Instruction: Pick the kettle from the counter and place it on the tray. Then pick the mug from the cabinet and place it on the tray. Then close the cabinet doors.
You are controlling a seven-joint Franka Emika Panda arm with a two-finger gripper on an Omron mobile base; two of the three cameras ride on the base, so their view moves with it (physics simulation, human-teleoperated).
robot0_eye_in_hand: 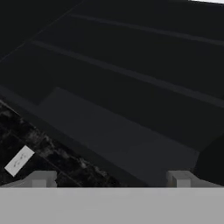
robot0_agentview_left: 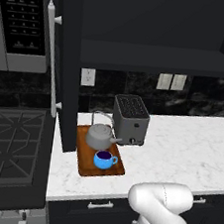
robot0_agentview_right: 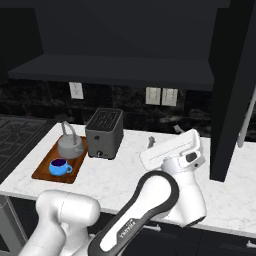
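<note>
Overhead, the arm angles up, empty jaws spread toward the cabinet (robot0_eye_in_hand: 131, 65).

The white robot arm (robot0_agentview_right: 131, 220) carries small white lettering along its forearm, below the claw; too blurred to read for certain

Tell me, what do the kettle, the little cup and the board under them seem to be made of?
Kettle: likely brushed metal, dull grey with a thin wire handle. Mug: maybe glazed ceramic, glossy blue, dark purple inside. Tray: looks like wood, matte reddish-brown, though no grain is visible.
</note>
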